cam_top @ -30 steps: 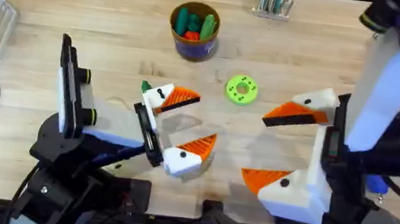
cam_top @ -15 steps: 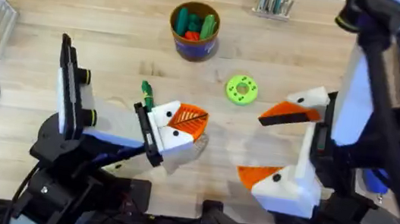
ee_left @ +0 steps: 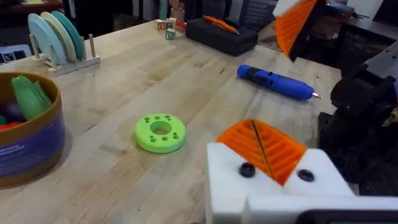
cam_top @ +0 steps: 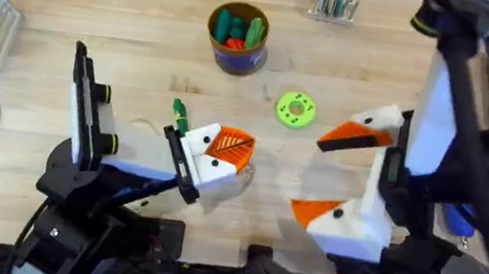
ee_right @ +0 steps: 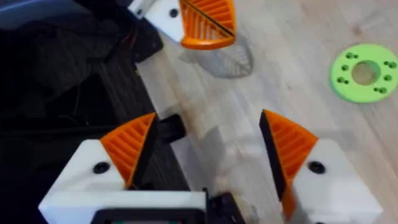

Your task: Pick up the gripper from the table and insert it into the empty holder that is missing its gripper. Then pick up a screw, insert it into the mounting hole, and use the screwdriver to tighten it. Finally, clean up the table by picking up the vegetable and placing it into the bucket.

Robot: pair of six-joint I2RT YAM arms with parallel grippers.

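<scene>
**Both arms low over a cluttered wooden bench**

While the left gripper (cam_top: 224, 153) hangs with its orange ribbed pads pressed together on nothing, the right gripper (cam_top: 338, 172) stands spread wide. A small dark green toy vegetable (cam_top: 177, 112) lies just beside the left gripper, half hidden by it. The bright green round disc with holes (cam_top: 296, 108) sits between the arms. Farther back on the pale wooden table (cam_top: 100, 16) stands the blue-walled, tan-rimmed bucket (cam_top: 236, 38), holding green and red toys. The long blue screwdriver (ee_left: 275, 81) lies near the table's edge.

Bright, even light falls on the pale wooden counter (cam_top: 126, 38), leaving only soft shadows. The big dark right arm (cam_top: 487, 139) near the overhead camera is blurred.
</scene>
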